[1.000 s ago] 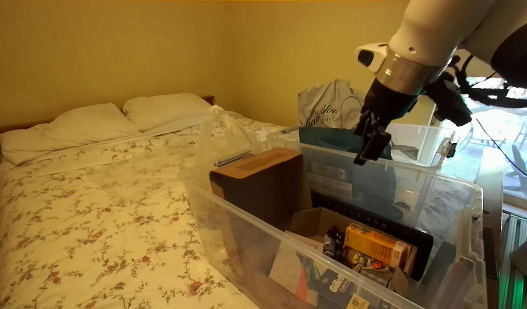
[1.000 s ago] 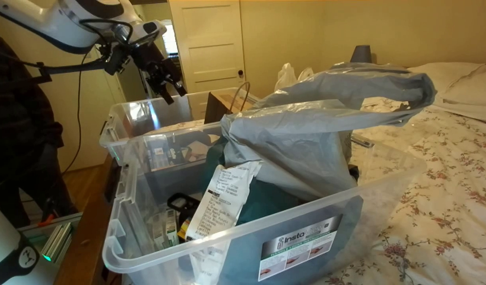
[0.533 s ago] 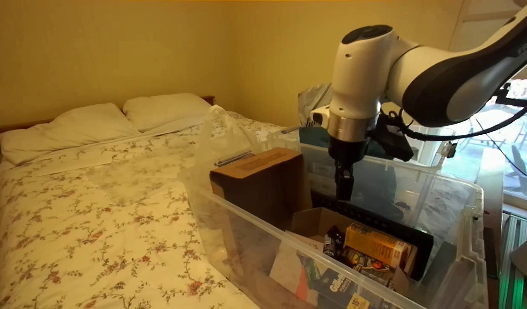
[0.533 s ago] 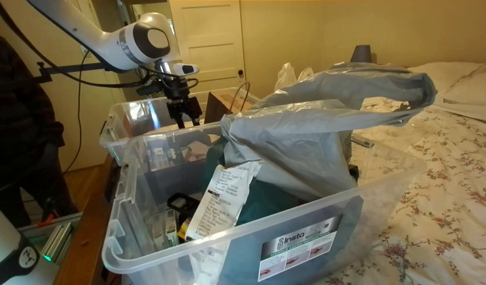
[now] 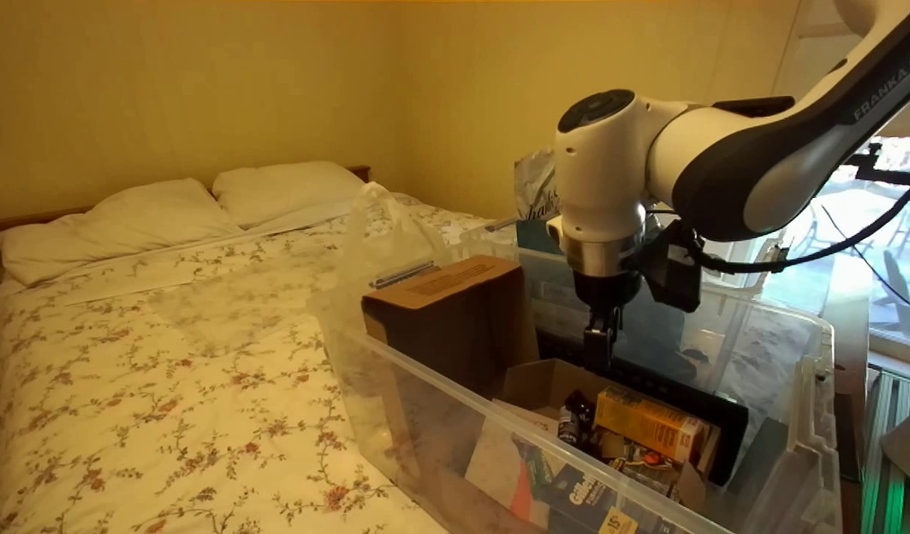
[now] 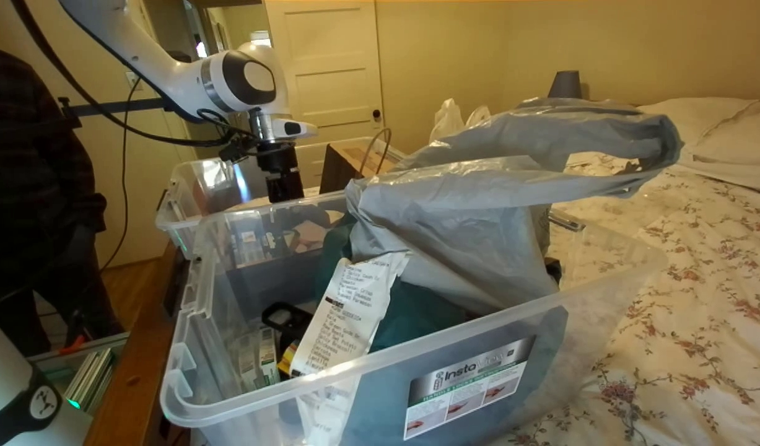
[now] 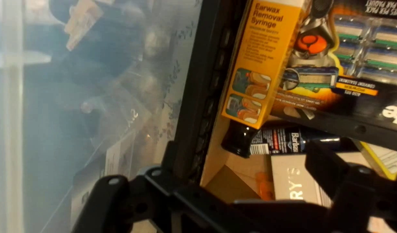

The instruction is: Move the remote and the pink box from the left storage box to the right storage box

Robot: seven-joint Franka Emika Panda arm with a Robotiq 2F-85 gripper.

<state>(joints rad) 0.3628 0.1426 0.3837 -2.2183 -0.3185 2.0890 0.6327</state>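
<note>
Room: yellow walls (image 5: pixel 277 89); bed (image 5: pixel 202 386) with floral cover and white pillows (image 5: pixel 288 189).
Left storage box (image 5: pixel 455 389): colourless clear tub, just beside the right storage box (image 6: pixel 466 330).
Left box contents: tall brown cardboard box (image 5: pixel 455 326); orange "Earwax Removal Syringe" box (image 7: pixel 256 55) beside a razor pack (image 7: pixel 311 64); long black slotted object (image 7: pixel 201 64) near the wall.
Right box contents: teal bag (image 6: pixel 410 316) beneath a grey plastic bag (image 6: pixel 454 229); printed receipt (image 6: pixel 349 310) hanging in front.
Remote, pink box: neither can be identified with certainty.
Arm (image 5: pixel 610 170): extended over the left storage box, seen in both exterior views.
Gripper (image 7: pixel 241 152): fingers spread wide, pointing down above the left box's contents; part of a dark container (image 7: pixel 276 140) marked "Barbas" shows between the fingertips in the wrist view.
Person (image 6: pixel 33 173): standing, dark clothing, at the edge of an exterior view.
</note>
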